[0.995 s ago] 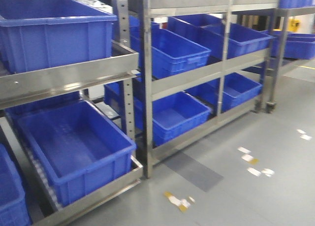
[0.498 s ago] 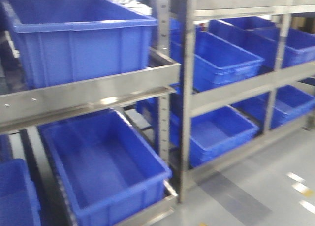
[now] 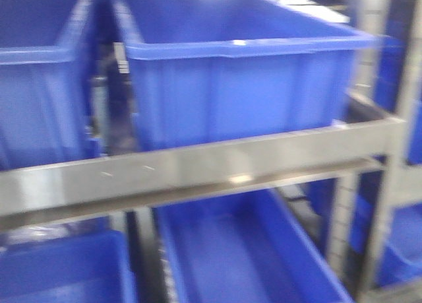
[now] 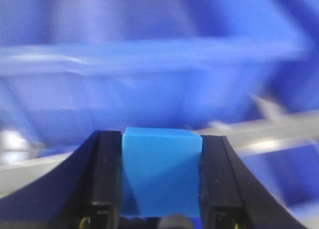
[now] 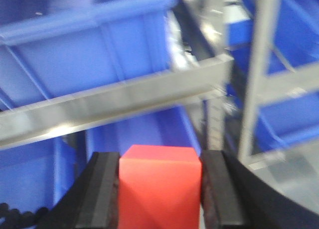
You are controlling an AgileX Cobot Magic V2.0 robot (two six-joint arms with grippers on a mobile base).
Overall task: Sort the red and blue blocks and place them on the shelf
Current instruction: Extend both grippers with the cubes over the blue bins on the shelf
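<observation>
Collision looks the likeliest trouble: all three views are blurred, so a reach toward the shelf (image 3: pixel 390 204) would be judged from soft edges, and an arm could strike the brushed front rail (image 3: pixel 198 168) or a bin's lip before it lines up. The blue block (image 4: pixel 162 169) sits clamped between the left fingers (image 4: pixel 107 174), and the red block (image 5: pixel 160 186) sits clamped between the right fingers (image 5: pixel 104 189). Each is gripped on two flat sides, and neither is on the shelf yet. A knock against steel could probably twist a cube out of so plain a hold. It would then likely drop into a deep bin, or the two colours could end up in the wrong places. Large dark-blue bins crowd the rack. The upper bin (image 3: pixel 237 85) stands just behind the rail with another bin (image 3: pixel 39 85) beside it on the left. The lower bin (image 3: pixel 244 257) lies beneath, partly barred by the rail in the front view. An upright post (image 5: pixel 259 74) rises at the right of the right wrist view, near that arm's path. Hardly any bare shelf surface shows, so I cannot tell where an open spot for the cubes lies.
</observation>
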